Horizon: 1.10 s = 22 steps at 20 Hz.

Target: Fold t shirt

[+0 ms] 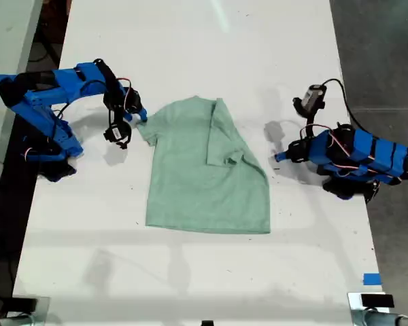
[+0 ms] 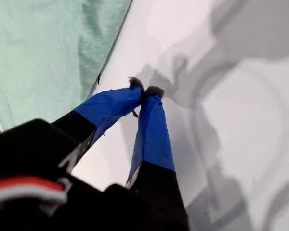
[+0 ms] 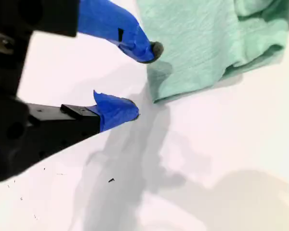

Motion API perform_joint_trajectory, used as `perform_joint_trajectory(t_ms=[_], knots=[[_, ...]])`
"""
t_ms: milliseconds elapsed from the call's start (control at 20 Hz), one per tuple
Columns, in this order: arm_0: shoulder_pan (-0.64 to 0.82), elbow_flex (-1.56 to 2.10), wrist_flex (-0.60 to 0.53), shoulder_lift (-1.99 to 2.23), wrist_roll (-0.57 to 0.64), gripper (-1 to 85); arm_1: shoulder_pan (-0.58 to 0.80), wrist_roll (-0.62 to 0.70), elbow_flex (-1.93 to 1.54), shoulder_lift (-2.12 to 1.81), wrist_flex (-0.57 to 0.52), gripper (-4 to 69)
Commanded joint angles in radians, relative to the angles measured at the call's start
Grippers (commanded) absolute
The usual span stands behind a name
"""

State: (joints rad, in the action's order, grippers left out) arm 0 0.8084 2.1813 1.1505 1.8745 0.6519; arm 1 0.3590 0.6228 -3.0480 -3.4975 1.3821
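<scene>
The pale mint-green t shirt [image 1: 190, 183] lies flat in the middle of the white table, with the side toward the exterior view's right folded over onto its body. My second gripper [image 1: 139, 115] [image 3: 143, 82], on the arm at the exterior view's left, is open at the shirt's sleeve corner [image 3: 156, 94]. That cloth lies just beyond its fingertips, not between them. My first gripper [image 1: 279, 157] [image 2: 144, 90], on the arm at the exterior view's right, is shut on nothing and rests low over bare table, a short way off the t shirt's edge [image 2: 94, 72].
The white table [image 1: 190, 41] runs well past the shirt on every side. In the exterior view, grey floor borders the table's right edge and a gap borders its left. A piece of blue tape [image 1: 371, 278] sits near the front right corner in that view.
</scene>
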Motion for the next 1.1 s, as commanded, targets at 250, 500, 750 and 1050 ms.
perform_joint_trajectory(t_ms=[250, 500, 750, 1050], knots=[[-0.009, -0.054, -0.132, -0.242, 0.014, -0.2, -0.008, -0.002, -0.049, -0.009, -0.026, 3.3], [-0.038, -0.141, -0.061, -0.302, 0.011, -0.2, -0.008, -0.002, -0.049, -0.009, -0.026, 3.3], [-0.161, -0.495, 0.278, -0.146, -0.049, -0.2, -0.005, -0.002, -0.049, -0.009, -0.026, 3.5], [-0.41, -0.974, 0.385, -0.302, -0.08, -0.2, -0.005, -0.002, -0.049, -0.009, -0.026, 3.5]])
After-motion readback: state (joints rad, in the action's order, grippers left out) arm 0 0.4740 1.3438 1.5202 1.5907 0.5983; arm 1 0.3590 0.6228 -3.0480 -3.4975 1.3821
